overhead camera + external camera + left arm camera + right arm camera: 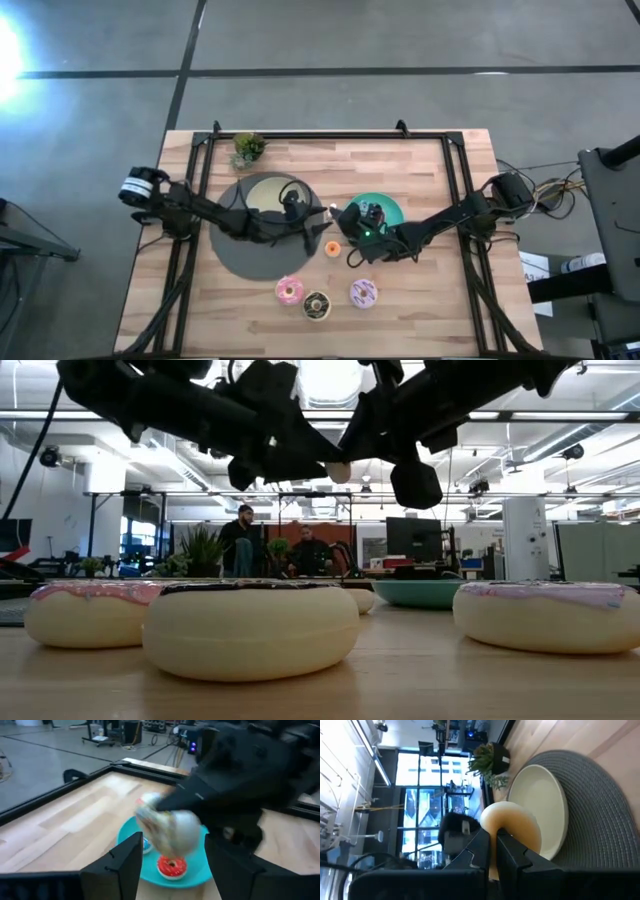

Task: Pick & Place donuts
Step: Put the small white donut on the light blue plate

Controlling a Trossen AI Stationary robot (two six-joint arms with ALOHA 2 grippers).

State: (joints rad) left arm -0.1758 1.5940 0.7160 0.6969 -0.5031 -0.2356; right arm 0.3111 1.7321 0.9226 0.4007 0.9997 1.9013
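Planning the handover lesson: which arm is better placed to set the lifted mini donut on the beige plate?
Probably left: the left gripper, open, faces the mini donut beside the beige plate; the right gripper grips it from beside the teal plate.

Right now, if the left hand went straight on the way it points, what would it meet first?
Most likely the pale donut held by the right hand, which sits just ahead of the left hand's open fingers; the teal plate lies beyond. Depth is hard to judge.
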